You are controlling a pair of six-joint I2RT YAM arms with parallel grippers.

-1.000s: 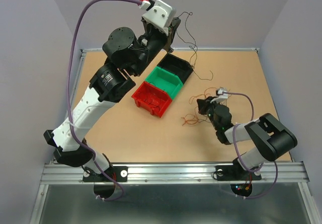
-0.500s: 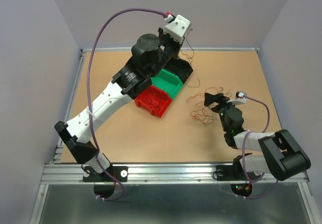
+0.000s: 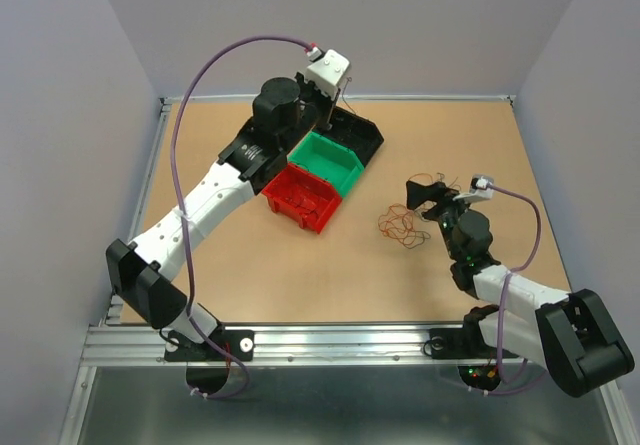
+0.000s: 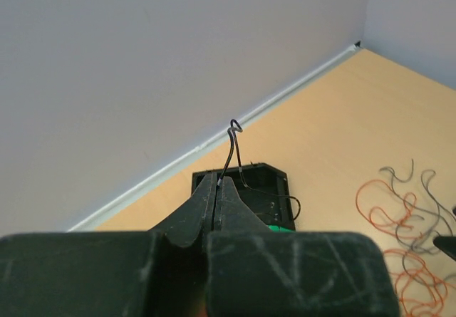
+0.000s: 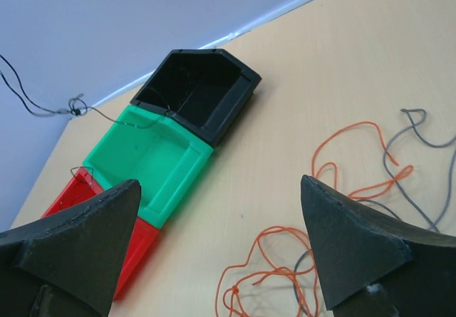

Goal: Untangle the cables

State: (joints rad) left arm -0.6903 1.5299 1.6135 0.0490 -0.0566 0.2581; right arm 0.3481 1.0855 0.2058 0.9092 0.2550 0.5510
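Observation:
My left gripper (image 4: pixel 216 182) is shut on a thin black cable (image 4: pixel 229 149). The cable loops up above the fingertips and trails down into the black bin (image 4: pixel 265 183). In the top view the left gripper (image 3: pixel 329 113) hangs over that black bin (image 3: pixel 358 137) at the back of the table. A loose tangle of orange cables (image 3: pixel 399 228) and grey cables (image 5: pixel 420 128) lies on the table right of centre. My right gripper (image 3: pixel 424 191) stands open just beyond and to the right of the tangle, nothing between its fingers (image 5: pixel 360 249). Orange loops (image 5: pixel 335 157) lie under its jaws.
A green bin (image 3: pixel 325 162) and a red bin (image 3: pixel 300 198) sit in a diagonal row with the black one. A thin cable lies in the red bin (image 5: pixel 80 183). The back wall runs close behind the bins. The wooden table (image 3: pixel 250 255) has raised side rails.
The right gripper has opened and drawn back to the right of the tangle. The left arm has swung down over the black bin, with the black cable now free of the tangle.

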